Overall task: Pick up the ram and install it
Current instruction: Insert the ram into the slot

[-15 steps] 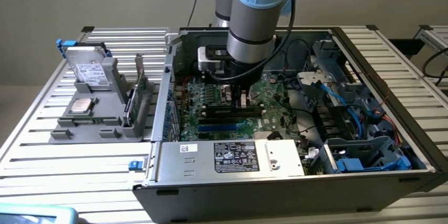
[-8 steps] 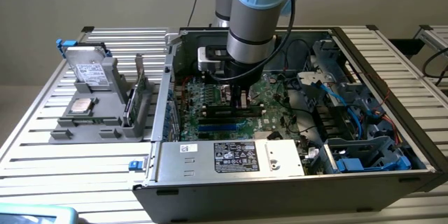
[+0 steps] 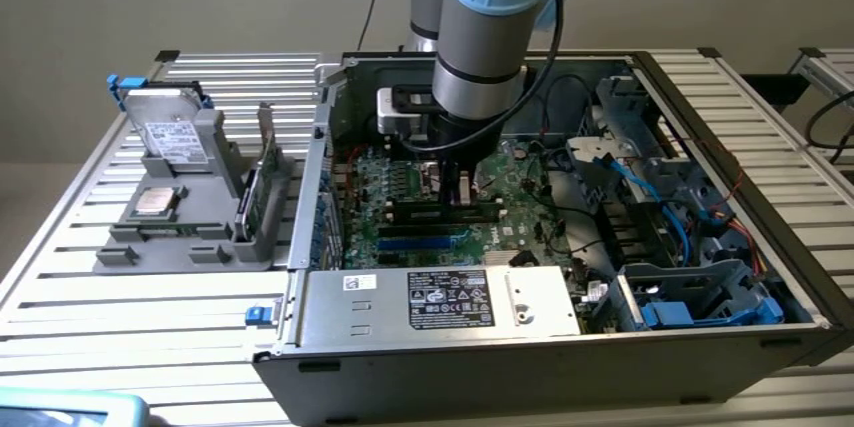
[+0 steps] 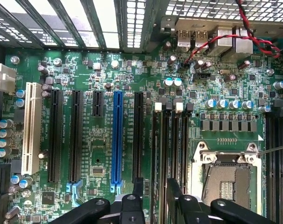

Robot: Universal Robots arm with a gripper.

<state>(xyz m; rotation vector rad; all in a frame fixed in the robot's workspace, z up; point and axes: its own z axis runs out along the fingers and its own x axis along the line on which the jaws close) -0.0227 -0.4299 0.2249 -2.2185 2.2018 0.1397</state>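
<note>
- Dark-green and thin, the ram (image 4: 156, 144) stands on edge in a memory slot of the motherboard (image 4: 85, 70), just beside the bare black memory slots (image 4: 183, 144) and near the processor socket (image 4: 228, 179). How deep it sits cannot be told.
- The tool (image 4: 155, 189) hangs right over that slot with its fingers (image 4: 137, 186) part open, one on each side of the ram and apart from it, so it grips nothing.
- In the exterior view the arm (image 3: 474, 47) comes down from twelve o'clock into the open computer case (image 3: 747, 277), and the tool is over the middle of the board.
- A blue expansion slot (image 4: 117, 135) lies among black ones, and a white slot (image 4: 29, 126) lies well apart from the ram.
- Twisted red and black wires (image 4: 225, 42) run over the rear connectors.
- In the exterior view, the labelled power supply (image 3: 441, 302) sits at six o'clock of the tool and blue cables (image 3: 681, 217) at three o'clock.
- At nine o'clock of the case, a grey fixture (image 3: 174, 247) rests on the slatted metal worktop (image 3: 107, 297). It carries a hard drive (image 3: 174, 137), a processor chip (image 3: 154, 202) and an upright card (image 3: 267, 172).
</note>
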